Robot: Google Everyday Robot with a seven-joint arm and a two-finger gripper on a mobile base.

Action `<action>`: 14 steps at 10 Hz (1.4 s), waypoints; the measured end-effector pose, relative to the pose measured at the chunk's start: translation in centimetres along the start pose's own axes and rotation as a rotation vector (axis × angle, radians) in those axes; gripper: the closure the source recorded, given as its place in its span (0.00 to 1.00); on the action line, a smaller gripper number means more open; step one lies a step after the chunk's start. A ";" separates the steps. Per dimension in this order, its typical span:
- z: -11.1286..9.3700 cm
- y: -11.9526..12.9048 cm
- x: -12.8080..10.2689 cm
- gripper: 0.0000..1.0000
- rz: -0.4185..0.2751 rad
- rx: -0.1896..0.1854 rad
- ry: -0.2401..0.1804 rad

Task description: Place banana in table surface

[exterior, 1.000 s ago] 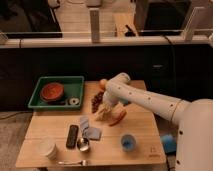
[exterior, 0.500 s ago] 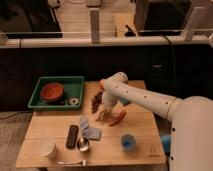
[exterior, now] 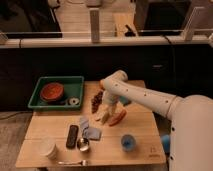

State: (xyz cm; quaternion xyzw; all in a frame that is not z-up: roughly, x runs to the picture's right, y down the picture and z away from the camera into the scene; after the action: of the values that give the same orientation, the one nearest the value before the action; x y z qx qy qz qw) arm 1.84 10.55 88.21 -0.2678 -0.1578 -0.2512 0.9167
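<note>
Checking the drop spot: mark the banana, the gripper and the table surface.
banana (exterior: 104,118), camera view, on its pale middle.
gripper (exterior: 107,113), camera view, between the fingertips, just over the banana.
table surface (exterior: 140,145), camera view, on a bare plank at the near right.

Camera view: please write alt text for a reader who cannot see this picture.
A white robot arm reaches over the table surface, its hand low at the table's middle beside the banana and a carrot. A green tray holding a red bowl sits back left; a blue cup stands in front.
</note>
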 end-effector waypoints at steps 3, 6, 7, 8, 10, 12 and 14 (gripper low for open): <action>-0.9 0.2 1.3 0.20 0.088 0.031 0.019; -2.1 0.3 3.6 0.20 0.232 0.089 0.016; -2.1 0.3 3.6 0.20 0.233 0.091 0.016; -2.1 0.1 3.4 0.20 0.230 0.091 0.015; -2.1 0.2 3.5 0.20 0.232 0.091 0.016; -2.1 0.2 3.5 0.20 0.231 0.091 0.015; -2.1 0.1 3.3 0.20 0.228 0.091 0.015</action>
State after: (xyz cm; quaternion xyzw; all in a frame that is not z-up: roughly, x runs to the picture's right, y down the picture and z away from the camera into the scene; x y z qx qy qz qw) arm 4.98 8.20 87.91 -0.2404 -0.1307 -0.1401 0.9516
